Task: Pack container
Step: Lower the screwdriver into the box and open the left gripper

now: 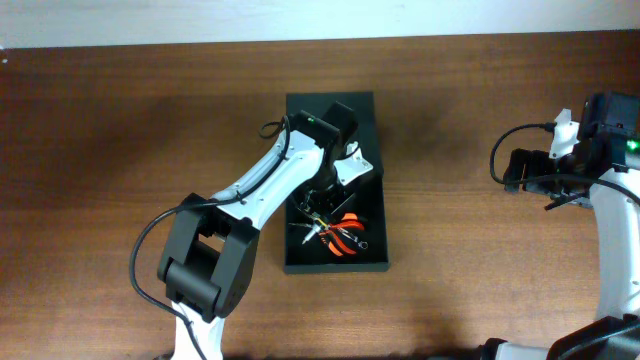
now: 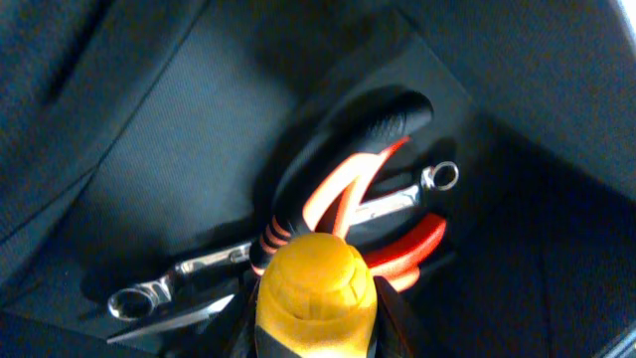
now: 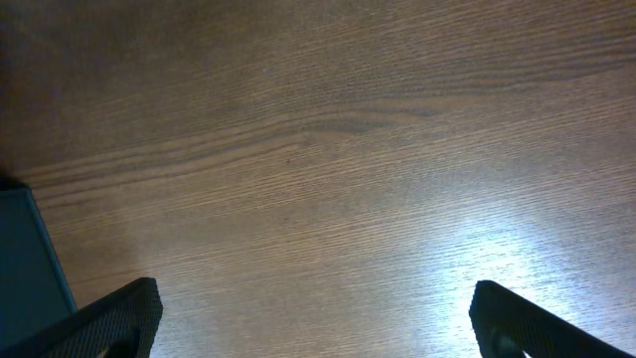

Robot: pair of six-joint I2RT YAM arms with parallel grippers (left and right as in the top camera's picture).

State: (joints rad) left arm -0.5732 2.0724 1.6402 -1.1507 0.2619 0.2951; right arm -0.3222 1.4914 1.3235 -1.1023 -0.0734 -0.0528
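The container is a dark open box at the table's middle, with its flap lid laid back on the far side. Inside lie red-and-black pliers and a shiny wrench. My left gripper reaches down into the box and is shut on a yellow-handled tool, held just above the pliers. My right gripper is open and empty over bare wood to the right of the box.
The brown wooden table stretches around the box. A dark teal edge shows at the left of the right wrist view. The right arm's cables loop near the right edge.
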